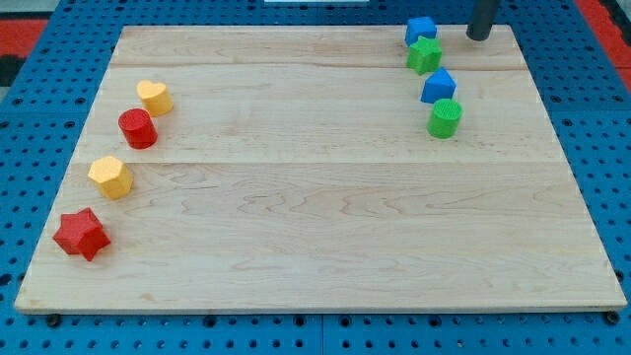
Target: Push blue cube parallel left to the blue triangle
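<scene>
The blue cube (420,30) sits near the board's top edge at the view's upper right. A green star (425,54) lies just below it and touches it. The blue triangle (438,86) lies below the star, with a green cylinder (445,117) right under it. My tip (477,37) is at the top edge of the board, to the right of the blue cube and apart from it by about a block's width.
On the view's left a yellow block (154,97), a red cylinder (137,128), a second yellow block (110,177) and a red star (81,234) run down along the wooden board's (315,227) left edge. Blue pegboard surrounds the board.
</scene>
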{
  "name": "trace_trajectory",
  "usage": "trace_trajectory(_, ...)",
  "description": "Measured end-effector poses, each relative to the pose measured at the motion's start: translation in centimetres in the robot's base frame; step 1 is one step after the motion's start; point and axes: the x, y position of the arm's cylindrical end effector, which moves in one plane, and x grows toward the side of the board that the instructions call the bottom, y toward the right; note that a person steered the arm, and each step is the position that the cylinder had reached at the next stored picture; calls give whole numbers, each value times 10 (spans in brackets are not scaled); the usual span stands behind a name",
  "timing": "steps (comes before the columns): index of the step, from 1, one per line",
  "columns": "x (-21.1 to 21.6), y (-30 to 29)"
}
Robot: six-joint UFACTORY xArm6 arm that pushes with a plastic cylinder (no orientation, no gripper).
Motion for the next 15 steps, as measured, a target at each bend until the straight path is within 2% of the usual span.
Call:
trace_trajectory(4,2,-13)
trace_trajectory(6,24,-44)
trace_trajectory(7,7,-17)
trace_trajectory(8,-19,-31)
trace_trajectory(9,-22,-66)
trace_trajectory(11,29,-189)
trace_trajectory(13,90,-184)
trace_trajectory(14,84,-156)
trace_trajectory(15,72,-102)
